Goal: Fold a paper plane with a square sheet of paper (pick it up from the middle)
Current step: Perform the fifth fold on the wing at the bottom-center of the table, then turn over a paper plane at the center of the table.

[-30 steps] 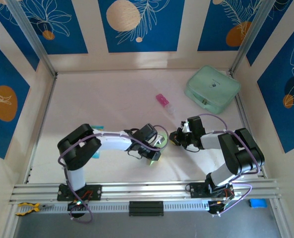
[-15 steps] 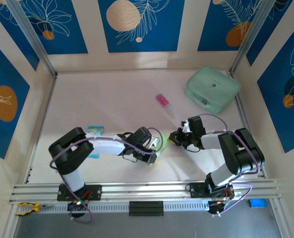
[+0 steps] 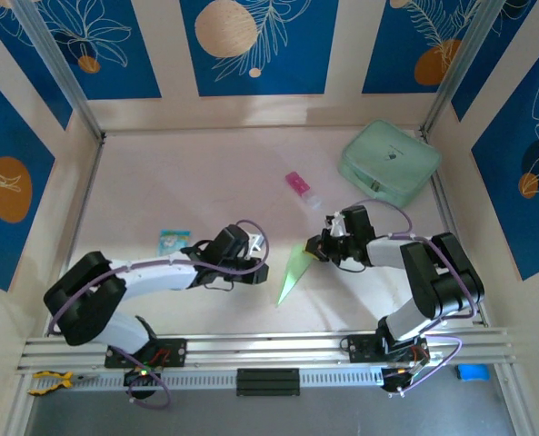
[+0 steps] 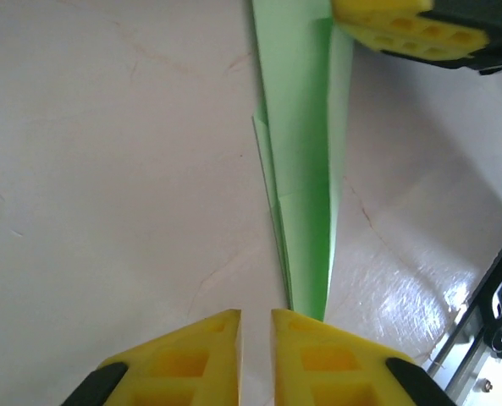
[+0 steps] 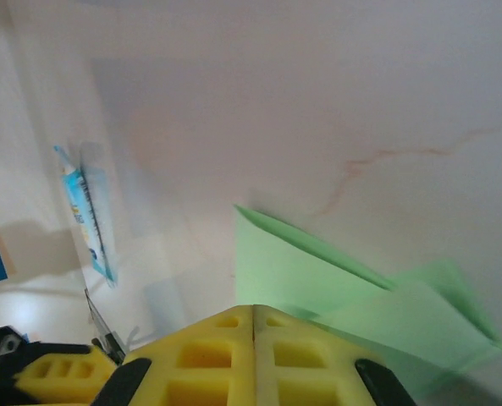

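Observation:
The square sheet of paper stands folded into a slim, pointed, lime-green paper plane (image 3: 292, 271) (image 4: 306, 169) (image 5: 318, 279) lying on the table between the arms. Its tip points toward the front rail. My right gripper (image 3: 314, 248) (image 5: 253, 309) is shut on the plane's wide back end; its yellow fingers (image 4: 403, 25) sit over that end in the left wrist view. My left gripper (image 3: 262, 262) (image 4: 256, 317) hovers just left of the plane's tip, jaws a narrow gap apart with bare table between them, holding nothing.
A bulky mint-green case (image 3: 389, 163) sits at the back right. A small pink-and-white tube (image 3: 298, 186) lies behind the plane. A blue-and-white packet (image 3: 173, 241) (image 5: 85, 211) lies just behind the left forearm. The metal rail (image 3: 269, 345) runs along the front edge.
My left gripper has let go of the plane's tip, opened slightly and drawn back to the left, uncovering the plane. The right gripper keeps its hold and has barely moved.

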Controlling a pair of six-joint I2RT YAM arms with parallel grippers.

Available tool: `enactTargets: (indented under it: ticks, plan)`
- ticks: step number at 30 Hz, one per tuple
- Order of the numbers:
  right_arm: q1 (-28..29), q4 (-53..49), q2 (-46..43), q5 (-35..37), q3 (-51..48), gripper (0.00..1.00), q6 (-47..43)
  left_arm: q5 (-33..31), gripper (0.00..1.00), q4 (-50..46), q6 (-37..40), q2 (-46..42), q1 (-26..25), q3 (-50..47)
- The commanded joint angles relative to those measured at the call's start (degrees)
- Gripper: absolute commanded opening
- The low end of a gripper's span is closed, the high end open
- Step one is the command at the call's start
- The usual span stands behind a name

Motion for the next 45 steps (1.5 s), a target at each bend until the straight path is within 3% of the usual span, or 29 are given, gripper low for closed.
enactTargets:
  ticks: [1,12,19,26,45]
  plan:
    - [1.29,-5.31,-3.84,-0.07,0.59,0.10,-1.79,2.48,0.18,3.02,-2.18,2.54,0.74,0.25]
    - [5.12,-11.09,-17.92,7.11,-5.72,0.25,4.38,7.44,0.21,6.37,-3.15,7.76,2.45,1.18]
    - [6.89,-12.94,-22.50,9.43,-8.54,0.32,7.86,12.35,0.21,10.23,-4.85,11.74,2.63,2.58]
    - [8.01,-5.88,-20.52,4.71,-10.53,0.34,9.61,14.84,0.23,12.04,-6.27,13.92,2.63,2.91]
    - [9.95,-8.59,-14.80,6.14,-9.39,0.28,8.77,19.78,0.21,14.73,-7.80,18.65,1.88,4.91]
